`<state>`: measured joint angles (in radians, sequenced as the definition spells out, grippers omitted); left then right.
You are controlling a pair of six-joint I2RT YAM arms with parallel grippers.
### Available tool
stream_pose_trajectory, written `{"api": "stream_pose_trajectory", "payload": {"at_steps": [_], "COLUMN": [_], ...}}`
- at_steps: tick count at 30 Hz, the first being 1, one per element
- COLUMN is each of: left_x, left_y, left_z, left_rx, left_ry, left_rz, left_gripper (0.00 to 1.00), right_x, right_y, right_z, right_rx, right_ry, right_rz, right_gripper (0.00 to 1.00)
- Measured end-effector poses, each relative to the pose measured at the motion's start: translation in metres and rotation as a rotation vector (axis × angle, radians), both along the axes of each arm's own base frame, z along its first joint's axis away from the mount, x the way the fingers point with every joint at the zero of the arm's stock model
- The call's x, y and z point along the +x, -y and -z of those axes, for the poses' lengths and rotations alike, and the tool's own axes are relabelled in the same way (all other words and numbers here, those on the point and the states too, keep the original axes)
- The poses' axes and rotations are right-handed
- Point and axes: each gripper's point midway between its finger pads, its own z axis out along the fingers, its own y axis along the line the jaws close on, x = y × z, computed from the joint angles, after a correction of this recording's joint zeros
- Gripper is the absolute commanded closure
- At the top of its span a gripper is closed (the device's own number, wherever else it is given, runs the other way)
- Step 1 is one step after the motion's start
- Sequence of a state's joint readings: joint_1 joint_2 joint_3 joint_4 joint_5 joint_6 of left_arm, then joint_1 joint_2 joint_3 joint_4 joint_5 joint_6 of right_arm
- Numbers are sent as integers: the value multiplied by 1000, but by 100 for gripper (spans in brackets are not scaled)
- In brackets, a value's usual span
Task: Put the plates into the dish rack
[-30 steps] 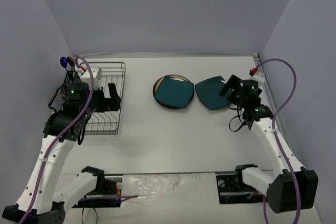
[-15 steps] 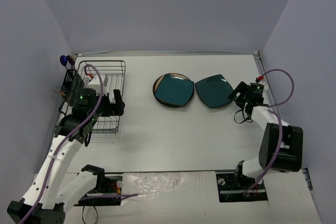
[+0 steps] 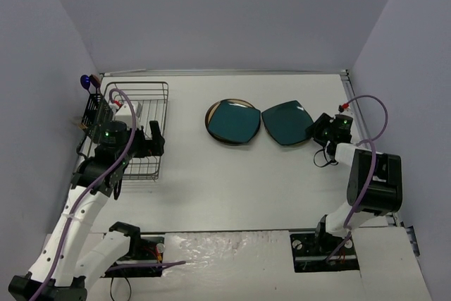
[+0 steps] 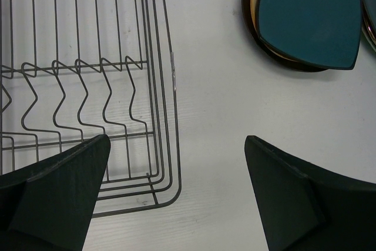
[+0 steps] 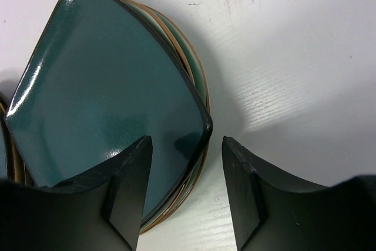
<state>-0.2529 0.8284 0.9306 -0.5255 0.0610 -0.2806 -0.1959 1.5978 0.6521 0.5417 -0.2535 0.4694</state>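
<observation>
The black wire dish rack (image 3: 137, 128) (image 4: 88, 86) stands at the left with no plates in it. My left gripper (image 3: 156, 137) (image 4: 177, 139) hovers open over its near right corner. Two stacks of plates lie mid-table. The left stack (image 3: 232, 122) is topped by a dark teal square plate (image 4: 308, 19) on a brown-rimmed one. The right stack (image 3: 287, 123) has a teal square plate (image 5: 100, 86) over a mint plate (image 5: 200, 86) and a brown-rimmed plate (image 5: 170, 213). My right gripper (image 3: 315, 130) (image 5: 186, 142) straddles that teal plate's near corner, its jaws half closed with gaps on both sides.
A black cutlery caddy (image 3: 91, 114) hangs on the rack's left side. Grey walls close in the table on three sides. A purple cable (image 3: 373, 114) loops over the right arm near the right wall.
The right arm has dropped and folded in to the right stack, and its jaws have narrowed around the teal plate's corner. The left arm has shifted slightly beside the rack.
</observation>
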Motion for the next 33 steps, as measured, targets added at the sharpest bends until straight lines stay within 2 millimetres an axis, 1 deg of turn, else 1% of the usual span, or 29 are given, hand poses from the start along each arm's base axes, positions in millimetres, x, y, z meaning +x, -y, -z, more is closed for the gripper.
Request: {"api": "stream_pose_trajectory", "payload": {"at_steps": [5,6,10,12,16,20,26,33], "left_x": [1,1,2,2,3,4,4,4], "left_y": [0,0,-1,-1,-1,0,0,0], "left_z": [2,2,4,5,7,10,13,14], "left_rx": [3,4,7,8,10,13,16,16], "left_ry": [-7,-8,-15,-18,-24,-40,-51,-52], "left_rz": [-3,-3,-6,-6,-6,-6,-6,-6], "left_gripper": [3,3,3,3,3,3,3,3], "right_x": [5,5,5,5,7,7,2,-17], "right_y": [-1,-1,-1,-1,2,5,5,2], "right_z": [-1,0,3,4,2,1,-11,-30], "right_rx": [-1,0,1,0,9,15,24,57], "right_ry": [21,22,17,15,26,30,39,59], "right_rz": [-11,-12,-16,-15,-1,9,26,76], "right_gripper": [58,60,72,76,91,99,100,100]}}
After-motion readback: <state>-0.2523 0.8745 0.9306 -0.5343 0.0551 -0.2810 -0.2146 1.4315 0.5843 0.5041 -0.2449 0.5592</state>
